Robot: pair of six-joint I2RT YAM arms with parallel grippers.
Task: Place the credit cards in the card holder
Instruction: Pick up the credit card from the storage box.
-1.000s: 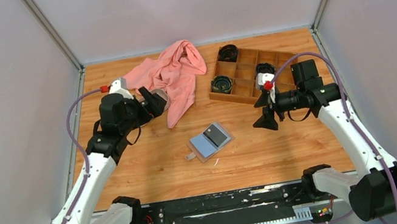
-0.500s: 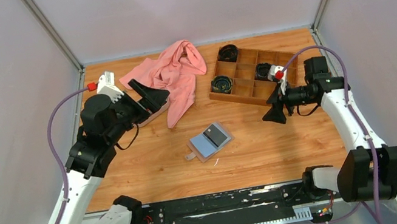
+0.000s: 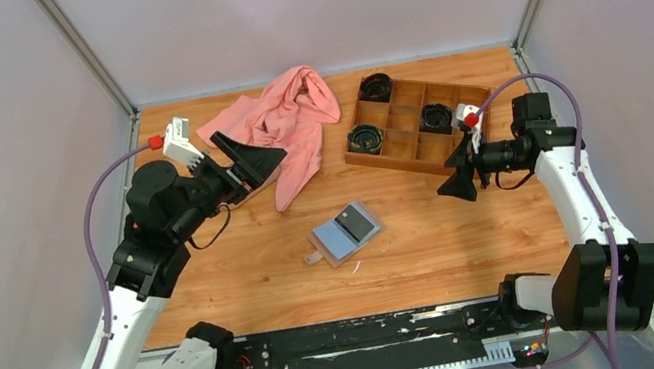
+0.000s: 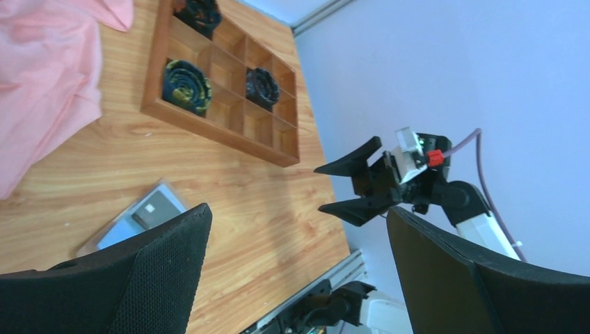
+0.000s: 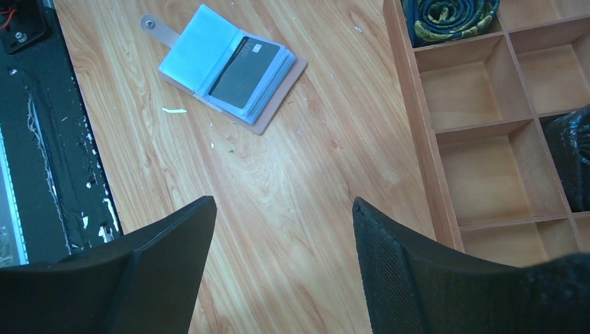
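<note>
The card holder lies open on the table's middle, grey-blue lining up, and one dark credit card sits on its right half. The right wrist view shows the card holder and the credit card far from the fingers. My left gripper hangs open and empty in the air by the pink cloth, left of the card holder. My right gripper is open and empty, right of the card holder, beside the wooden box. In the left wrist view my left gripper frames the right gripper.
A crumpled pink cloth lies at the back middle. A brown wooden compartment box at the back right holds dark rolled items. Grey walls close in the table on three sides. A black rail runs along the near edge.
The left arm has risen and drawn back left, its gripper turning upward. The right gripper has moved right and back toward the box. The card holder has not moved.
</note>
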